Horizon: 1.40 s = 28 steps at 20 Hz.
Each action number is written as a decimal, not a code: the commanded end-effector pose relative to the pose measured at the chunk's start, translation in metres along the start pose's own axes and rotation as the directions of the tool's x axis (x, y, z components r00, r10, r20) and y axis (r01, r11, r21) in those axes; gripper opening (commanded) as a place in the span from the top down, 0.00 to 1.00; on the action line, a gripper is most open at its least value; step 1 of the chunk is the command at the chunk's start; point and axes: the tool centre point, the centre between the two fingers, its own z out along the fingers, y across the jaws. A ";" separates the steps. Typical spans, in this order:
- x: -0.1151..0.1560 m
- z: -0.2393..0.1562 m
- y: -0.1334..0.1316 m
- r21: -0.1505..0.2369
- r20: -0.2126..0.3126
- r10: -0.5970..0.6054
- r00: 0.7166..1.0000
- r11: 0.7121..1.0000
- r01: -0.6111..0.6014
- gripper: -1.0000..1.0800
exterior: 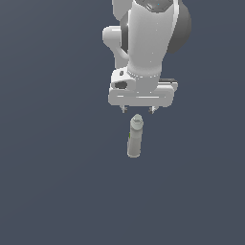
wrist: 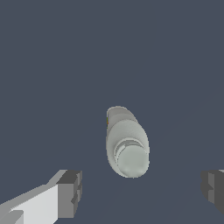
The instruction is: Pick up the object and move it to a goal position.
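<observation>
The bottle (exterior: 135, 138) stood at the gripper's (exterior: 138, 110) six o'clock in the exterior view. Its jaws gaped wide, empty. Best centre over the cap, descend, then close on the body.

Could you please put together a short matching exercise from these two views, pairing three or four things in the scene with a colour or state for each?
Things:
1. bottle
2. gripper
3. arm
4. floor

Colour or state:
A. plain dark blue-grey
B. open, holding nothing, above the cap
C. white, with a dark joint section
D. pale grey-beige, free of the fingers, round cap seen end-on in the wrist view

Pairs: 1-D, 2-B, 3-C, 4-A

In the wrist view the bottle lies between the two fingers, touching neither.
</observation>
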 end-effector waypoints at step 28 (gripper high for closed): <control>0.007 0.052 -0.006 0.000 -0.007 0.014 1.000 1.000 -0.014 1.00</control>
